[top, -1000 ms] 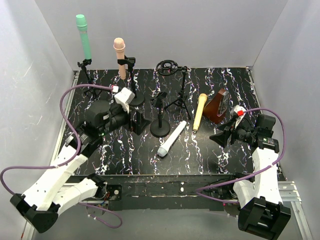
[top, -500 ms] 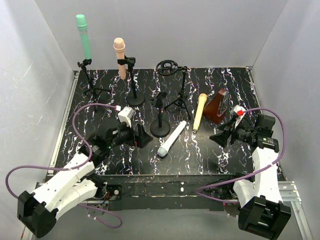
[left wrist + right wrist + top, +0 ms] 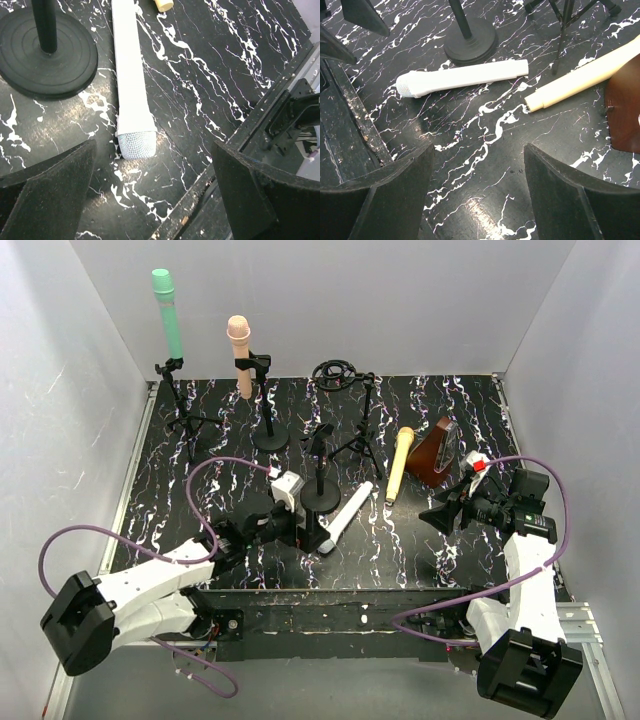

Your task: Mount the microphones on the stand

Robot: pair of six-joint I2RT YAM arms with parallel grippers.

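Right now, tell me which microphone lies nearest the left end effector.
The white microphone, its head just ahead of the open left end effector. The yellow one lies farther right; green and pink stand upright at the back.

No readable text, label, brand or number in any view. White microphone point(image 3: 131, 75) barrel plain, yellow microphone point(image 3: 399, 464) plain; brown wedge point(image 3: 437, 452) face too small to tell.
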